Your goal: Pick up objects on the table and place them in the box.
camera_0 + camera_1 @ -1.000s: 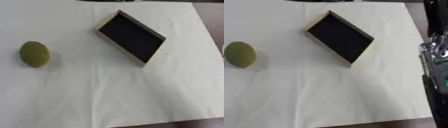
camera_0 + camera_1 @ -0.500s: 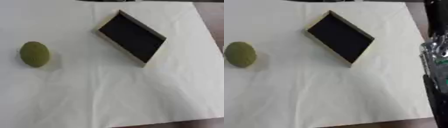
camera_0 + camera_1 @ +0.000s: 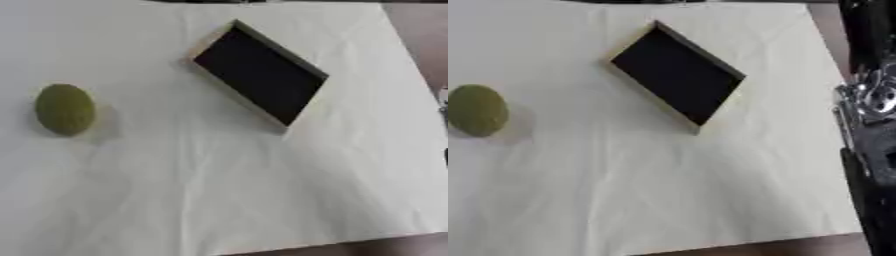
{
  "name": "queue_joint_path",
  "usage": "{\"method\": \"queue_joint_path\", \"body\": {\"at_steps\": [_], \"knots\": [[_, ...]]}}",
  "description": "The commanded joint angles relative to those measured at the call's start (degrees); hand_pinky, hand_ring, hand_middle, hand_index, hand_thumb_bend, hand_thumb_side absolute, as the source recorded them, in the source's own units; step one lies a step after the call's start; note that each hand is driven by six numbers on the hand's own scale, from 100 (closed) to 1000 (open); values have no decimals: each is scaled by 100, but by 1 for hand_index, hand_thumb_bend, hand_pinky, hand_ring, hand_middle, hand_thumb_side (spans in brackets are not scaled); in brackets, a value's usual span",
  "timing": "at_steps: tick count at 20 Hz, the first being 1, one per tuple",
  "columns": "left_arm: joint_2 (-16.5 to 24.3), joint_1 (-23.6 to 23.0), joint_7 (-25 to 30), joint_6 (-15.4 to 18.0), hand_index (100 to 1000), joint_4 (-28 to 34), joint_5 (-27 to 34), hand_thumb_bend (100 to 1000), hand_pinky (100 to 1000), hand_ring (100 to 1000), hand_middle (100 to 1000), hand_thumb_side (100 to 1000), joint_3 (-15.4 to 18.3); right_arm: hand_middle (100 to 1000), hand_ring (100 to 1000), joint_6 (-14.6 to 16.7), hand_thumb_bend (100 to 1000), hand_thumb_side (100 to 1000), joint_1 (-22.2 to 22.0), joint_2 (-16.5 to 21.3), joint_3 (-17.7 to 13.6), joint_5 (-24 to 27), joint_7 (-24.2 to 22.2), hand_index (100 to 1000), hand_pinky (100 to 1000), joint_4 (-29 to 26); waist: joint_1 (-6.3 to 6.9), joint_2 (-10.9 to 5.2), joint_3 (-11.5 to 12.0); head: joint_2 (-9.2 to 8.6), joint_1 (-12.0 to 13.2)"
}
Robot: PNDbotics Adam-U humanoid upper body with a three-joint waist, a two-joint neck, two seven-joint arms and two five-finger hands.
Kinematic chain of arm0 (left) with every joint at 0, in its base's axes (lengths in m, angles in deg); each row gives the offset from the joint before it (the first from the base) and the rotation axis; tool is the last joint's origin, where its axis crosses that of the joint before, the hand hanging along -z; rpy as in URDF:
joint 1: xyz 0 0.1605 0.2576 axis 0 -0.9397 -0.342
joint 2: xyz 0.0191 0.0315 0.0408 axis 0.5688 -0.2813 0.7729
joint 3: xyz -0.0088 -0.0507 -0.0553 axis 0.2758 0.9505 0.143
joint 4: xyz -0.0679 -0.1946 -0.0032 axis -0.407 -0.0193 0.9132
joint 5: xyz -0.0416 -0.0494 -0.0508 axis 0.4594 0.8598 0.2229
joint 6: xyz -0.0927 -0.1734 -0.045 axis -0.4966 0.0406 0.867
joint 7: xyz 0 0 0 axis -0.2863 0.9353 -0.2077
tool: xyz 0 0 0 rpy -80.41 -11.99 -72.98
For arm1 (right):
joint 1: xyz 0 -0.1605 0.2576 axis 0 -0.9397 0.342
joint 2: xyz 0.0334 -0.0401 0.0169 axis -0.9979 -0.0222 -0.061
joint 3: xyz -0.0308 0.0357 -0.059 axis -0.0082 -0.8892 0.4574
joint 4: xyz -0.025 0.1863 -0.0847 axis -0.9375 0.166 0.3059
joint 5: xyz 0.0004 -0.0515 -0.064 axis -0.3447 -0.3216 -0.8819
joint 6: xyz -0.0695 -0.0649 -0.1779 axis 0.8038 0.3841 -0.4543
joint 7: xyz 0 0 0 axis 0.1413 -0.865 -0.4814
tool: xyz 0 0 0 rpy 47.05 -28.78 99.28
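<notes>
A green oval object lies on the white cloth at the left, on its own. The box, shallow with a pale rim and a black inside, sits turned at an angle at the upper middle and holds nothing. My right arm, black with a silver joint, runs down the right edge of the right eye view, well away from both things. Whether the dark part at its lower end is the hand is unclear. My left hand shows in no view.
The white cloth covers the table, with slight creases. Its front edge crosses the bottom of the view, and brown table top shows past the right edge.
</notes>
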Motion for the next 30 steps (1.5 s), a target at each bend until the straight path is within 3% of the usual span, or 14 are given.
{"method": "queue_joint_path", "body": {"at_steps": [1, 9, 16, 23, 26, 30], "knots": [[287, 13, 396, 98, 954, 87, -147, 439, 861, 863, 824, 234, 40, 634, 701, 17, 100, 623, 65, 161, -10, -26, -26, 727, 834, -122, 18, -101, 4, -21, -7], [312, 26, 1170, 241, 967, 87, -170, 463, 886, 881, 848, 196, 59, 634, 701, 18, 100, 625, 74, 145, -2, -18, -35, 727, 834, -122, 4, -90, 5, -41, -5], [554, 109, 1622, 294, 963, 87, -275, 528, 913, 900, 863, 194, -211, 634, 702, 19, 100, 623, 84, 143, 13, -9, -56, 727, 834, -122, -7, -102, -14, -48, 40], [733, 458, 1839, 350, 981, 87, -93, 594, 967, 958, 891, 261, -541, 634, 702, 19, 100, 623, 92, 136, 29, 5, -74, 727, 834, -122, -1, -115, -56, -46, 77], [831, 630, 1862, 211, 997, 87, -42, 618, 989, 1000, 921, 300, -665, 634, 703, 18, 100, 625, 92, 132, 36, 10, -83, 727, 835, -122, 8, -118, -70, -41, 99], [833, 812, 1732, -283, 1000, 87, -174, 632, 986, 1000, 924, 243, -695, 634, 703, 8, 100, 628, 84, 125, 41, 17, -86, 727, 835, -122, 19, -113, -83, -35, 104]]}}
